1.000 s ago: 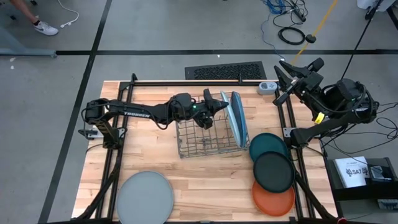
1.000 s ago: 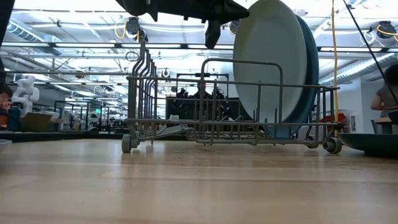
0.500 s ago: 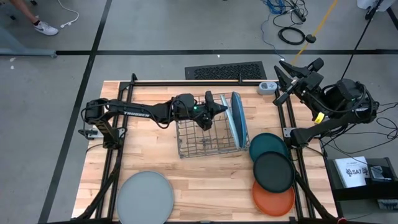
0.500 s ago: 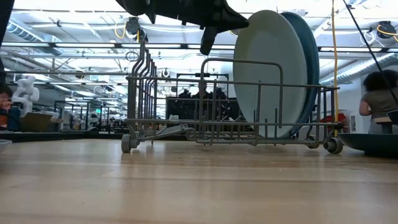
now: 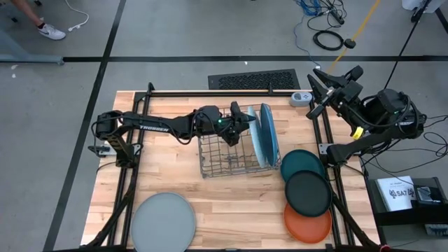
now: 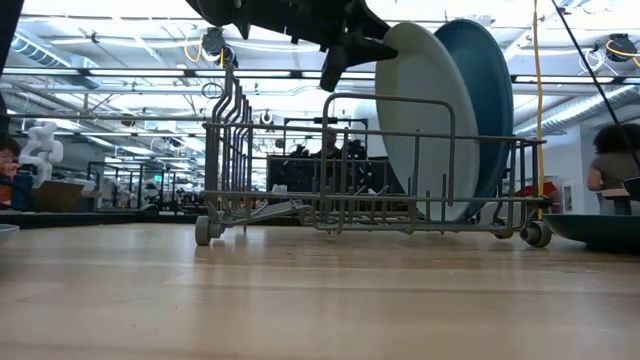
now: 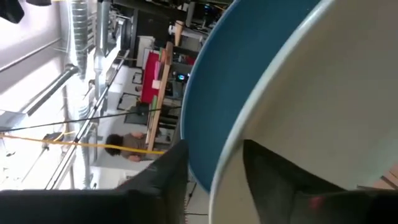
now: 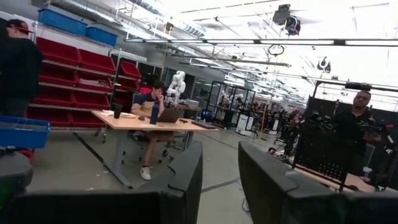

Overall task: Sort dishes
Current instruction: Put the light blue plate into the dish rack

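Plates: pale blue plate (image 6: 425,120) + medium blue plate (image 6: 490,100) stand on edge in rack (image 5: 231,159) at its right end so wires prop them, left hand (image 5: 245,119) astride pale rim, fingers apart, not clamped; right hand (image 5: 313,89) parked off desk (image 5: 231,210), part open, empty.

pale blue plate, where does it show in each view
high view: pale blue plate on edge in the wire rack, right end.
low view: right of centre, in front of the medium blue plate.
left wrist view: fills the right side.
right wrist view: not in it.
Shared landmark: the medium blue plate behind it.
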